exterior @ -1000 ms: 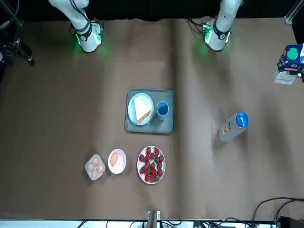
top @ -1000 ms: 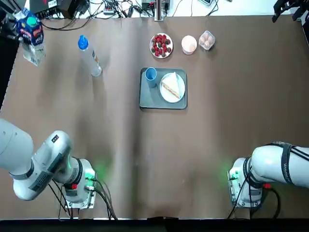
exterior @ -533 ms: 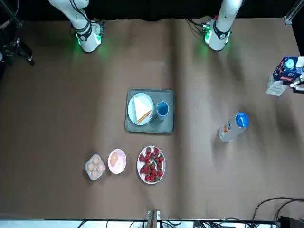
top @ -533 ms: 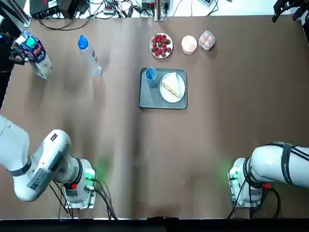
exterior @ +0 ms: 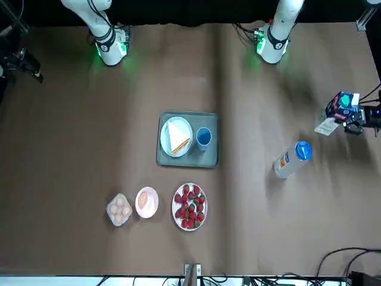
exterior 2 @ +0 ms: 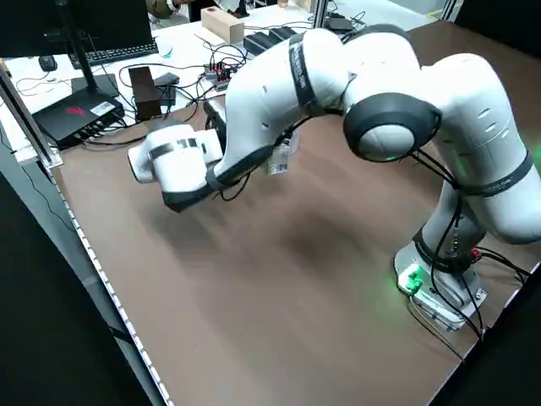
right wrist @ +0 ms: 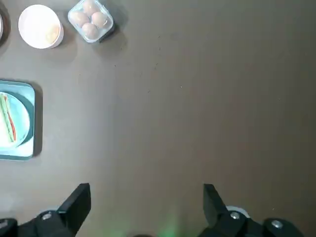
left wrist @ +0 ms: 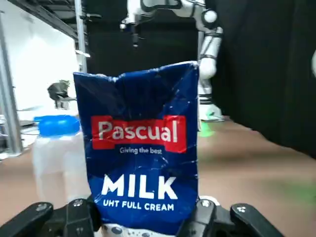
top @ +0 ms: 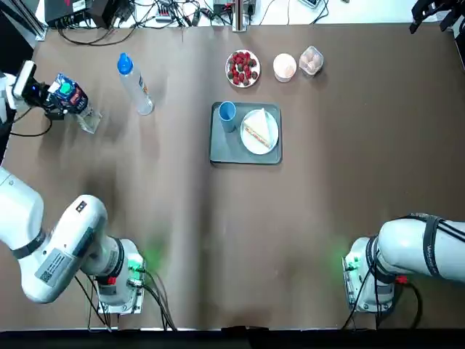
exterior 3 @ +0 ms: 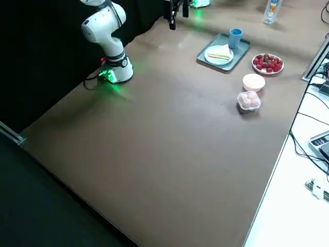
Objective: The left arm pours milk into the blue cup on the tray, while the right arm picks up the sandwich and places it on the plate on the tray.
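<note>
One milk carton (left wrist: 143, 148), clamped by the left gripper (left wrist: 143, 224) beyond the bottle (top: 136, 85), should be kept upright until lowered.

The work surface is a matte brown table (top: 305, 218) with soft glare bands along it. A white desk (exterior 2: 169, 55) adjoins its far side and carries a black monitor (exterior 2: 84, 34), a keyboard (exterior 2: 114, 55) and loose cables. Black curtains (left wrist: 261, 74) enclose the surface. A metal upright (left wrist: 7, 89) stands before a bright white wall (left wrist: 37, 54); green light tints the surface locally
</note>
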Available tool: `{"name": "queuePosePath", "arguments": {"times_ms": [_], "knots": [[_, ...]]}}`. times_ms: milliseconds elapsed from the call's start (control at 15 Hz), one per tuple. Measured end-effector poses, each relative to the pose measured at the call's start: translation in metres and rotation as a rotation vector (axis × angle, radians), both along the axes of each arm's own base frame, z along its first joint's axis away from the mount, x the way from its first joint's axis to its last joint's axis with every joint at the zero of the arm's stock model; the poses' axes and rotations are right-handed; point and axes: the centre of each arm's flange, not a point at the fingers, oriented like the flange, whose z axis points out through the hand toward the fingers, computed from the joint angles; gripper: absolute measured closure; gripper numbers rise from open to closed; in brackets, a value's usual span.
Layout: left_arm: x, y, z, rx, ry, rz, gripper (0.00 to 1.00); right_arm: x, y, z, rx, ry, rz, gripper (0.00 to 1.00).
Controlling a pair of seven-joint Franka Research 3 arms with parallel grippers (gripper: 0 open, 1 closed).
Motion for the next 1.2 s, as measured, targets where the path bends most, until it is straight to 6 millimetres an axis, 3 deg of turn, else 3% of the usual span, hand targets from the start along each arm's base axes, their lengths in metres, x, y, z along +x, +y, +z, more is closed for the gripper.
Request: {"name": "queuePosePath", "arguments": {"times_ms": [200, 267, 600, 800, 1000, 1200], "knots": [[0.003, 0.004, -0.037, -0.019, -0.016, 0.075, 0.42, 0.000, 0.000, 0.000, 0.000, 0.000, 0.000, 0.00], [0.003, 0.005, -0.065, -0.025, -0.012, 0.110, 0.42, 0.000, 0.000, 0.000, 0.000, 0.000, 0.000, 0.00], [-0.003, 0.003, -0.120, -0.056, -0.016, 0.172, 0.41, 0.000, 0.000, 0.000, 0.000, -0.001, 0.000, 0.00], [-0.008, 0.006, -0.129, -0.058, -0.005, 0.182, 0.36, 0.000, 0.000, 0.000, 0.000, -0.001, 0.000, 0.00], [-0.012, 0.011, -0.133, -0.052, 0.003, 0.191, 0.10, 0.000, 0.000, 0.000, 0.000, -0.001, 0.000, 0.00], [-0.012, 0.013, -0.136, -0.041, 0.005, 0.201, 0.01, 0.000, 0.000, 0.000, 0.000, -0.001, 0.000, 0.00]]}}
